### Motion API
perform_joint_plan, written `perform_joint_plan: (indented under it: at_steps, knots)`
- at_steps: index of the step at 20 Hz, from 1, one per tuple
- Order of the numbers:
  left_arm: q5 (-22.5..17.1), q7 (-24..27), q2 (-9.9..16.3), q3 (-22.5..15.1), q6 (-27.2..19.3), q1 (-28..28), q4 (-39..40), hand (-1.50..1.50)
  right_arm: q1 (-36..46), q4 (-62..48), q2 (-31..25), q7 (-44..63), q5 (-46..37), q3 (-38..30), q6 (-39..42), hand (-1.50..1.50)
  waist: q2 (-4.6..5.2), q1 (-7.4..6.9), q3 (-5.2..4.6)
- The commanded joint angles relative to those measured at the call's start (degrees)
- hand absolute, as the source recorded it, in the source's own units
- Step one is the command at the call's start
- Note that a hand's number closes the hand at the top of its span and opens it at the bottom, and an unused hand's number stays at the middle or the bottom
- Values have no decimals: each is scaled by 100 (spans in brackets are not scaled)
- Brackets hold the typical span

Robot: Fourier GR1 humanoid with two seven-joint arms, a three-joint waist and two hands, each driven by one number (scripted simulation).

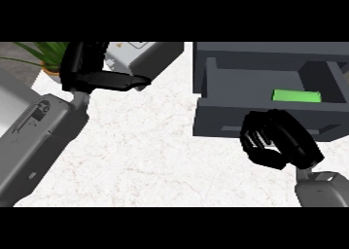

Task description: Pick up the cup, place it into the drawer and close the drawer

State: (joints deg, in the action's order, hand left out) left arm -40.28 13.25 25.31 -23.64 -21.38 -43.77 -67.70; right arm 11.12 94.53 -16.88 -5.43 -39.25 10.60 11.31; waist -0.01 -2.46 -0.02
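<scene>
A white, faintly veined marble counter (155, 151) fills the middle of the view, extending between the two hands and below the left hand. A potted plant (49, 54) with long green leaves stands at the upper left, just left of the left hand, its pot partly hidden. A pale grey boxy appliance (145, 54) sits at the top edge, immediately right of the left hand; its type cannot be determined.
</scene>
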Motion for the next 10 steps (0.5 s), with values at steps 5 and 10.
perform_joint_plan:
  at_steps: [5, 10]
  knots:
    - [-78, -68, 517, 382, 327, 951, -811, -150, 870, -2448, 414, -582, -1514, 560, -1292, 150, 17, 34, 7]
    - [-47, 67, 841, 713, 677, 1608, -1191, -150, 2143, -4218, 525, -1101, -1186, -210, -1491, 150, 25, 53, 6]
